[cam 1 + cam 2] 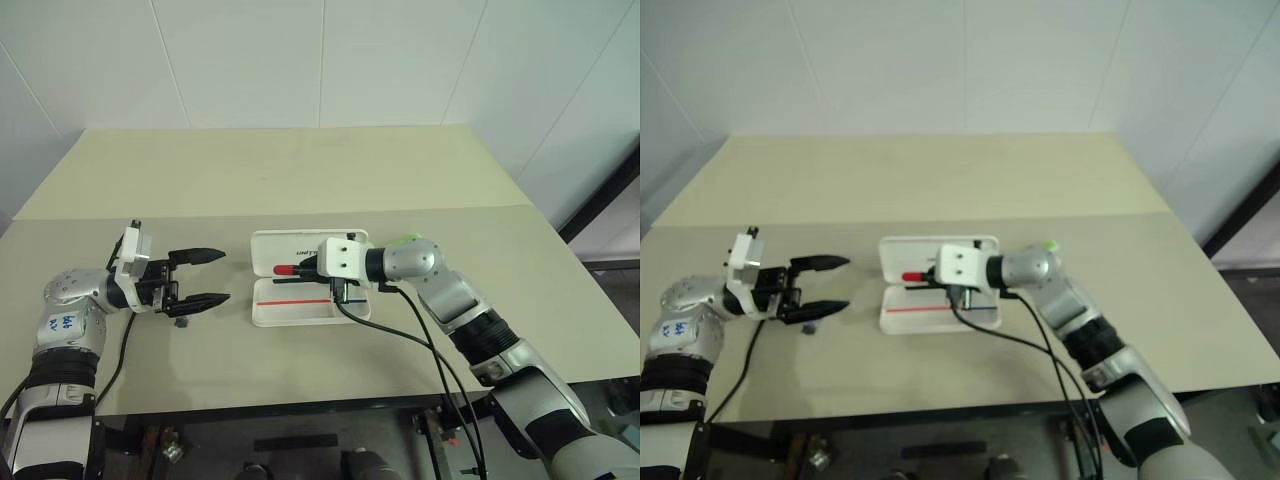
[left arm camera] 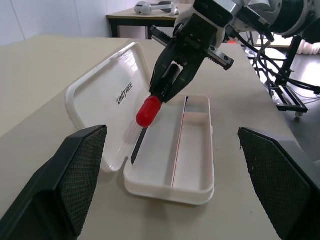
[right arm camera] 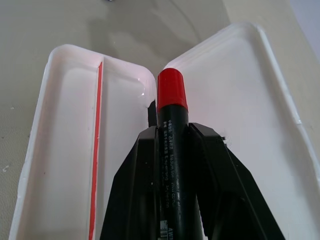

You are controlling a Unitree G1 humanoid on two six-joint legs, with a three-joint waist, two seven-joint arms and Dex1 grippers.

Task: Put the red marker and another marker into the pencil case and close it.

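Observation:
The white pencil case lies open in the middle of the table, its lid flat on the far side and its tray with the red-blue stripe nearer me. My right gripper is shut on the red marker, red cap pointing left. It hovers over the hinge line between lid and tray. To the left of the case, level with it, my left gripper stands open and holds nothing. A bit of the lime-green marker peeks out behind my right wrist, to the right of the case.
A small dark object lies on the table under my left gripper. A black cable hangs from the right wrist across the tray's right end. The table's front edge is close in front of the case.

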